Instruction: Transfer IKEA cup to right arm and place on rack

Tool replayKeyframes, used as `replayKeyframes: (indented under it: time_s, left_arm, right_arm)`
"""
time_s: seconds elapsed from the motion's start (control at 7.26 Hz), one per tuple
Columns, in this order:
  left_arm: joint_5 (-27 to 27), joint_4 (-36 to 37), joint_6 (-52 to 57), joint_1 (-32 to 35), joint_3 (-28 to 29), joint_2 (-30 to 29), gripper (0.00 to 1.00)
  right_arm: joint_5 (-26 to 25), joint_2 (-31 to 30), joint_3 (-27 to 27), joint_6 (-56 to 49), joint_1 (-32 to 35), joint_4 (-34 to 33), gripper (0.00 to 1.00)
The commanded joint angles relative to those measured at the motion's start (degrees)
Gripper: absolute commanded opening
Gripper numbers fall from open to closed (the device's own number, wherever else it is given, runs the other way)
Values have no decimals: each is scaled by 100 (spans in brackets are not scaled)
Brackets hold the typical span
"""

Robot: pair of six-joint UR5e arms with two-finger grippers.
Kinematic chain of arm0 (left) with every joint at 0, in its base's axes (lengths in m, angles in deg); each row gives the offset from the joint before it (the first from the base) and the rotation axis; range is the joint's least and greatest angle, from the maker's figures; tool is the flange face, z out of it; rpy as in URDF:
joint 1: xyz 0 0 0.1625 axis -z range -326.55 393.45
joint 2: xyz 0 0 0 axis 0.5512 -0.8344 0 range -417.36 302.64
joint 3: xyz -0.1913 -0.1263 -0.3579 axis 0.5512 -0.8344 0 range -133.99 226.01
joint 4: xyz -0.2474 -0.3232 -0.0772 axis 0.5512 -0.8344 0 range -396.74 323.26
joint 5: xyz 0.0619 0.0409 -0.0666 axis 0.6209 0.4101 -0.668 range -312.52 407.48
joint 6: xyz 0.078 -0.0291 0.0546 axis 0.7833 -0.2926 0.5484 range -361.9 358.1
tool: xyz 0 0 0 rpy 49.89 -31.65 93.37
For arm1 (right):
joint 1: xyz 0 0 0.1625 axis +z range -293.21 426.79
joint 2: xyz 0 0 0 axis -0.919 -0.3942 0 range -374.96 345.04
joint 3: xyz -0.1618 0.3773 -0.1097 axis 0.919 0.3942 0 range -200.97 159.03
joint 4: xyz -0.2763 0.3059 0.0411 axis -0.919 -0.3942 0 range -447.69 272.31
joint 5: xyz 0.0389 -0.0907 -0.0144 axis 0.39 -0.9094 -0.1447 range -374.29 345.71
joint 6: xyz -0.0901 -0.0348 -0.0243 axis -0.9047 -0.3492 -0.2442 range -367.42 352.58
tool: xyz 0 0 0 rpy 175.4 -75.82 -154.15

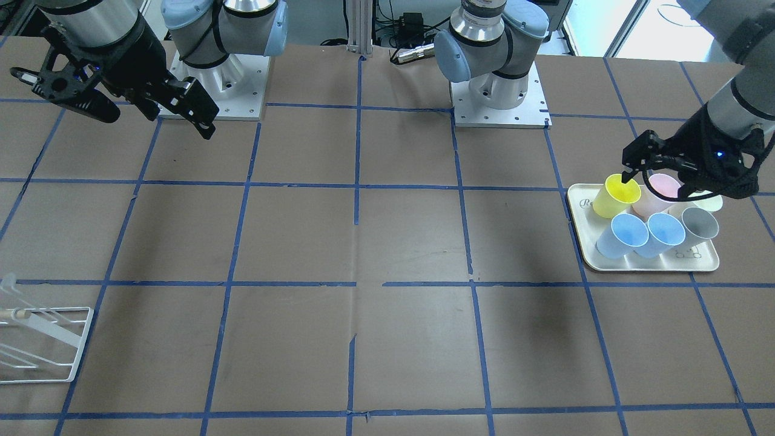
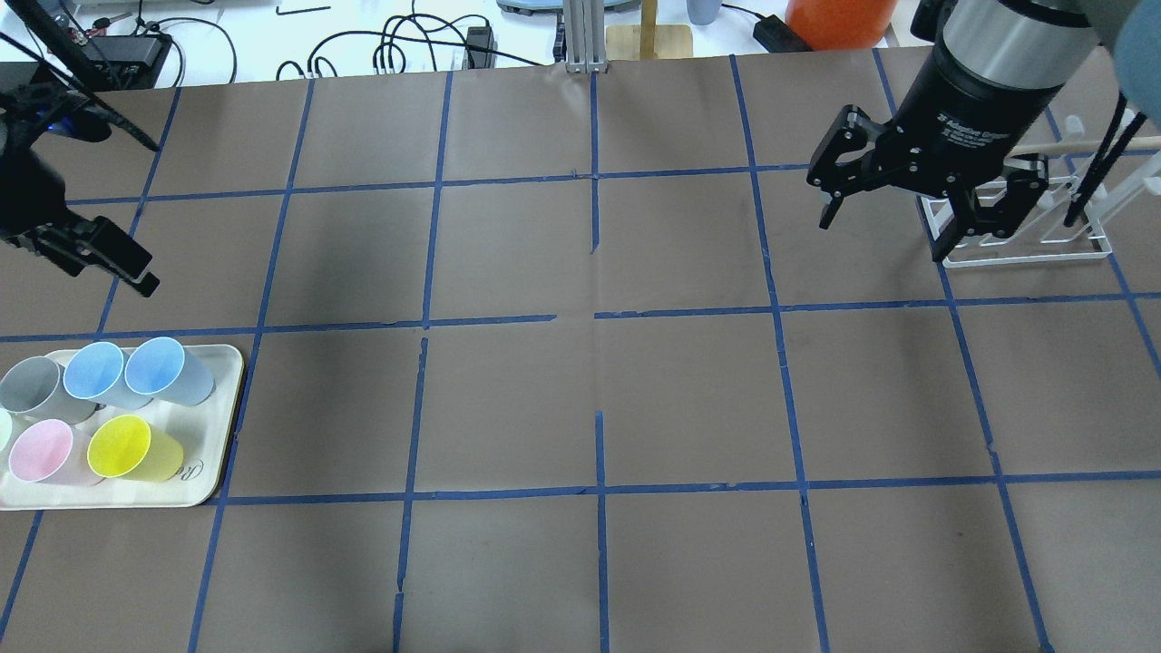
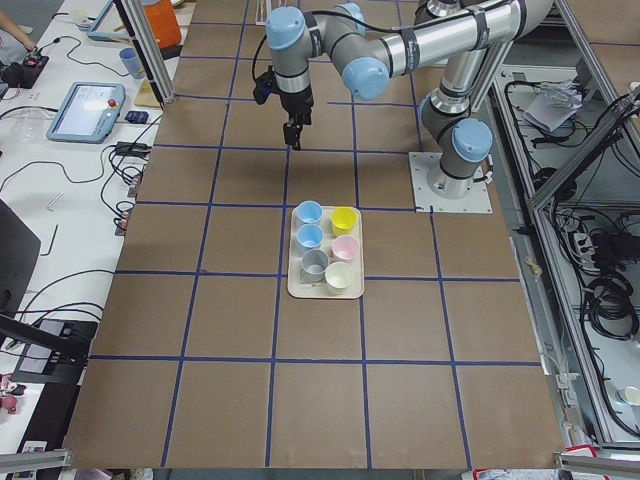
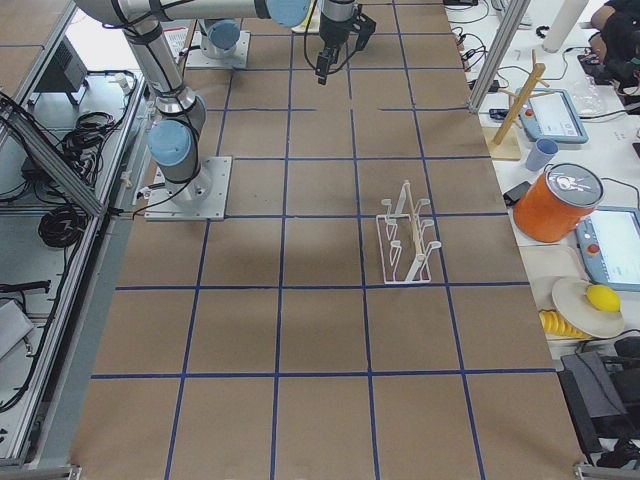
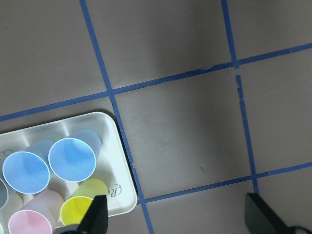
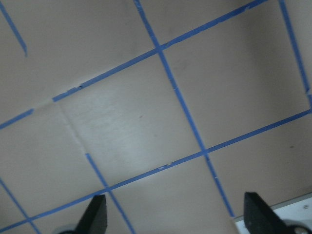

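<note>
Two pale blue IKEA cups (image 2: 95, 372) (image 2: 163, 370) stand mouth up on a cream tray (image 2: 227, 426) at the table's left end. They also show in the front view (image 1: 623, 235) (image 1: 663, 233) and in the left wrist view (image 5: 27, 171) (image 5: 73, 158). My left gripper (image 1: 660, 181) hovers open and empty above bare table beside the tray. My right gripper (image 2: 882, 238) is open and empty, held high over the table in front of the white wire rack (image 2: 1043, 227). The rack also shows in the front view (image 1: 42, 345).
The tray also holds a yellow cup (image 2: 127, 447), a pink cup (image 2: 41, 451), a grey cup (image 2: 32, 385) and a pale cream cup (image 1: 708, 203). The brown table is marked with blue tape lines (image 2: 599, 313). Cables and boxes lie beyond its far edge.
</note>
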Motion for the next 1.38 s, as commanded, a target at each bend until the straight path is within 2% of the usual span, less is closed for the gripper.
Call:
replayKeyframes:
  time_s: [0.0,0.14,0.41,0.55,0.83,1.24]
  left_arm:
    - [10,697,870,-736,-501,-206,100]
    - [10,1134,880,-721,-659,-364,100]
    - [-25,1708,1115,-721,-862,-794,100]
    - [-17,2075,1213,-721,-898,-1031,100]
    - [-8,2419,1179,-721,-1065,-1331,100]
    - [10,2562,1170,-712,-1188,-1472,100]
  right_arm:
    - [1123,339,28,923,5,-224,100]
    - [1849,462,28,1265,5,-242,100]
    - [2993,472,-59,2773,5,-766,100]
    - [3547,481,-51,3381,5,-804,100]
    - [3579,489,-86,3501,5,-866,100]
    - [3597,481,-226,3492,5,-875,100]
